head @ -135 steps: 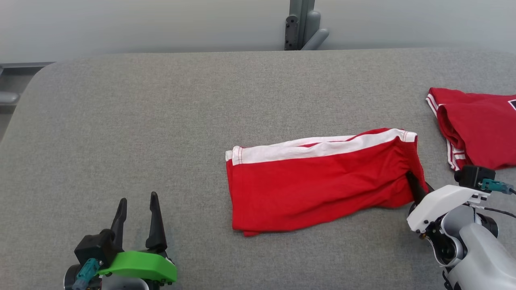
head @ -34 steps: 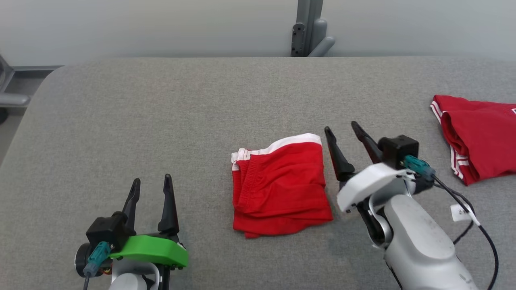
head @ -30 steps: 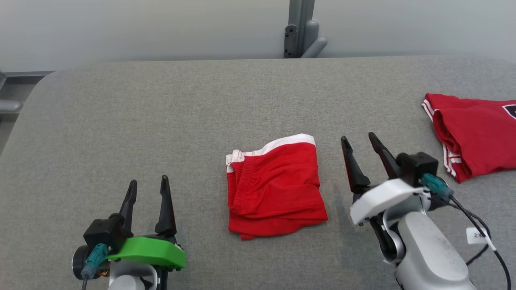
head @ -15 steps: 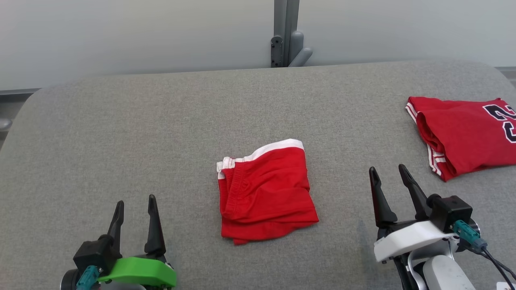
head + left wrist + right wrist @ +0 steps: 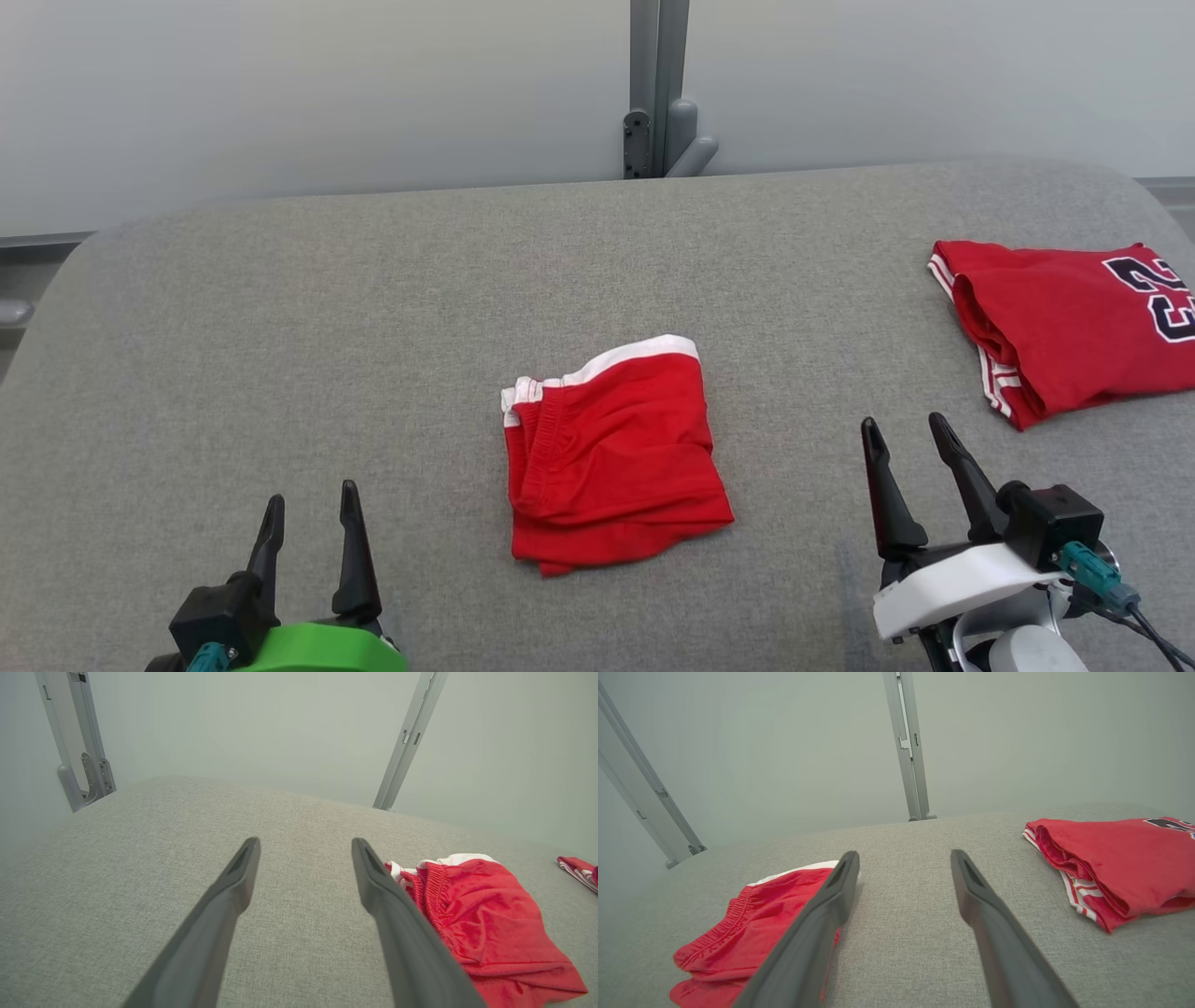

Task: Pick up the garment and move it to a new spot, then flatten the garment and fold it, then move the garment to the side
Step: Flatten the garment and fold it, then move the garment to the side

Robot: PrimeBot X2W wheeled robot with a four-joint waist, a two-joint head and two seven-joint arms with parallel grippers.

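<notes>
**benchwatcher:** What changed on your end? Last I looked the shorts were lying long.

**rig_op:** Yeah, a few seconds back the red shorts were stretched out sideways with my right gripper at their right end. Now they're doubled over into a squarish bundle with the white band along the far edge. They're sitting in the middle of the bench, roughly between my 2 arms. The right gripper has backed off to the lower right, well apart from the cloth, fingers spread wide and holding nothing. My left gripper stayed parked lower left, also spread wide and empty. The whole view tilted a bit too, so ignore the scenery sliding.

**benchwatcher:** So folding's done?

**rig_op:** I'd call it done, if a bit rumpled along the near edge. By my read there's 1 step left: shifting the bundle to the side. The red jersey already sits at the far right, so maybe beside it. I'd grab through all layers so the fold doesn't flop open.
</notes>
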